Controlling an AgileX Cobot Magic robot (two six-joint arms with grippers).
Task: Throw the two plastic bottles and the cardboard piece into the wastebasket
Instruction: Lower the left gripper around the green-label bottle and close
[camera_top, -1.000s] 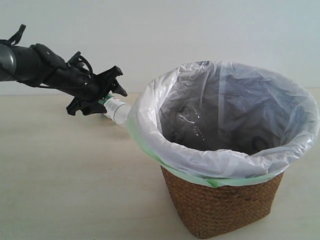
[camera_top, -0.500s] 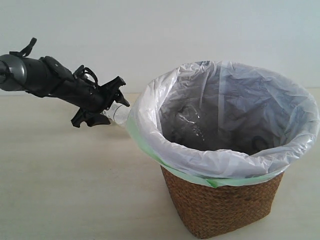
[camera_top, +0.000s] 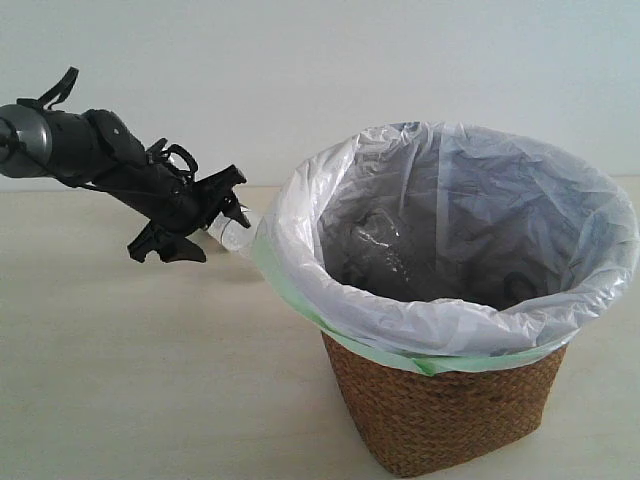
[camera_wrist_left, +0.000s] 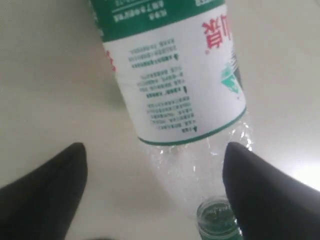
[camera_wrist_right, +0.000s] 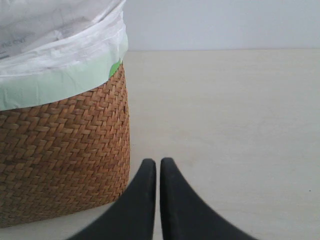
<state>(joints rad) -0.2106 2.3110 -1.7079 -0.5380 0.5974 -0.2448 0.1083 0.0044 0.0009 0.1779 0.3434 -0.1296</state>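
The green-capped bottle (camera_wrist_left: 175, 75), with its white-green label, lies on the table behind the wastebasket (camera_top: 440, 410); only its clear end (camera_top: 234, 236) shows in the exterior view. My left gripper (camera_wrist_left: 155, 150) is open and straddles the bottle's neck, the green cap (camera_wrist_left: 216, 218) close to one finger (camera_wrist_left: 260, 195). The same gripper (camera_top: 213, 213) points down at the table. A clear bottle shape (camera_top: 378, 250) shows inside the bag. My right gripper (camera_wrist_right: 158, 162) is shut and empty, low beside the basket's wicker wall (camera_wrist_right: 65, 160). The cardboard piece is out of view.
The bag's white-green rim (camera_top: 300, 290) bulges over the basket toward the left gripper, which hides most of the bottle. A dark ring (camera_top: 520, 288) shows through the bag at the basket's right. A pale wall (camera_top: 320, 60) stands behind the light table (camera_top: 150, 380).
The left arm has tipped its gripper further down toward the table and dropped a little. Less of the bottle's label shows past the gripper. The basket has not moved.
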